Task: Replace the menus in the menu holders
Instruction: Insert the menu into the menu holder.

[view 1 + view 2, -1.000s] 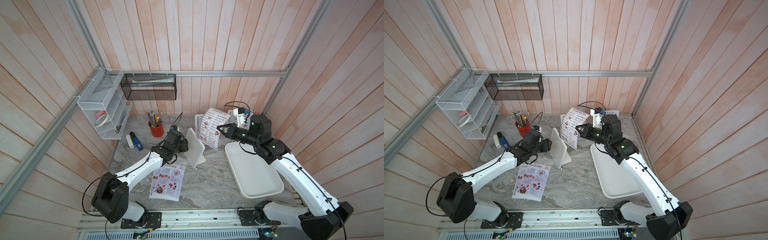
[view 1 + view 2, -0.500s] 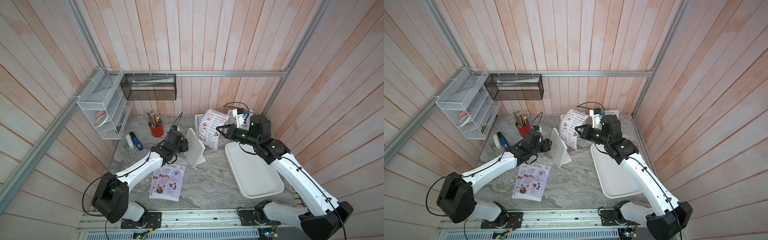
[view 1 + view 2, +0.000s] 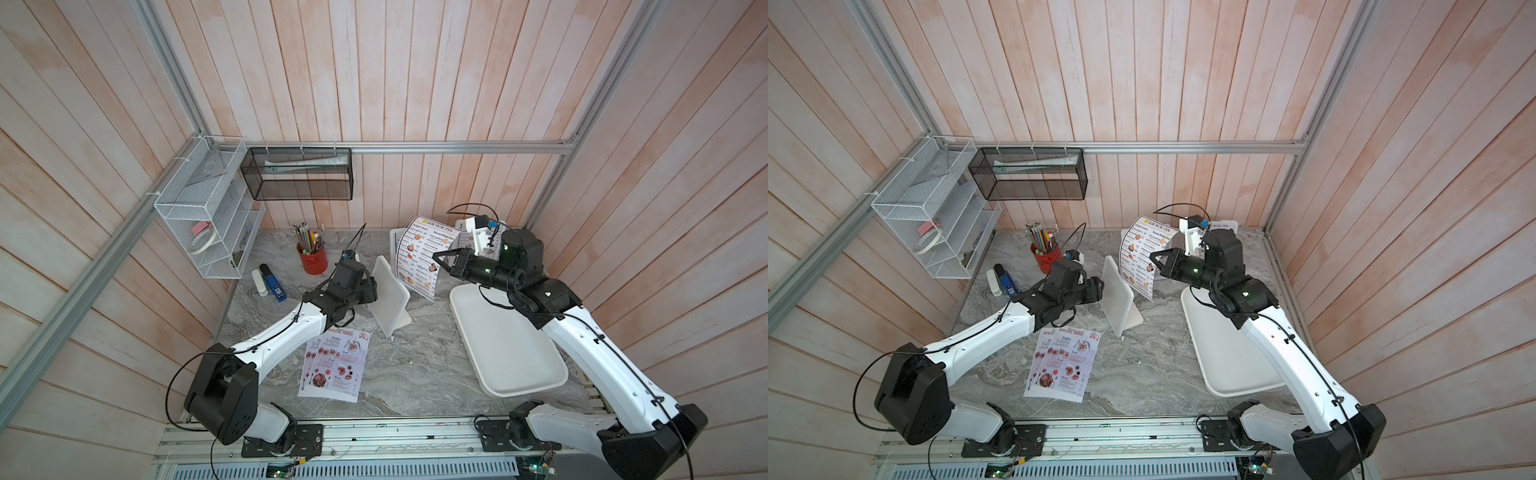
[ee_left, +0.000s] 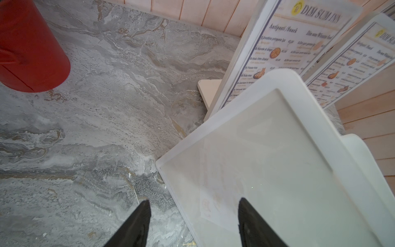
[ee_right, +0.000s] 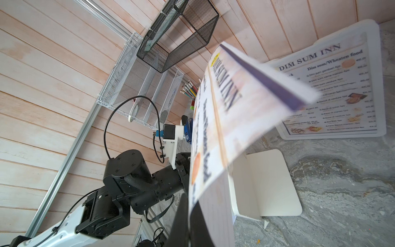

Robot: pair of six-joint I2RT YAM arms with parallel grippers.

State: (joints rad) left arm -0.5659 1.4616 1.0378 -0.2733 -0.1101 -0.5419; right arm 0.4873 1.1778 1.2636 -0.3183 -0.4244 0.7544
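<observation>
An empty white menu holder [image 3: 390, 291] [image 3: 1117, 295] stands upright mid-table. My left gripper [image 3: 374, 289] [image 4: 193, 213] is open, with the holder's [image 4: 267, 149] side edge between its fingers [image 4: 139, 222]. My right gripper [image 3: 434, 254] [image 5: 189, 205] is shut on a "Dim Sum Inn" menu [image 3: 419, 253] [image 5: 224, 119], held bent in the air just behind the empty holder. Two "Special Menu" sheets [image 3: 336, 365] lie flat on the table near the front. Another holder [image 5: 333, 85] with a Dim Sum Inn menu stands at the back wall.
A large white tray [image 3: 511, 353] lies under my right arm. A red pencil cup [image 3: 312, 259] and a blue stapler [image 3: 274, 284] sit at the back left. A white wire rack [image 3: 208, 216] and black mesh basket [image 3: 299, 174] hang on the walls.
My right gripper has drifted slightly toward the empty holder with the menu. The left arm has not moved.
</observation>
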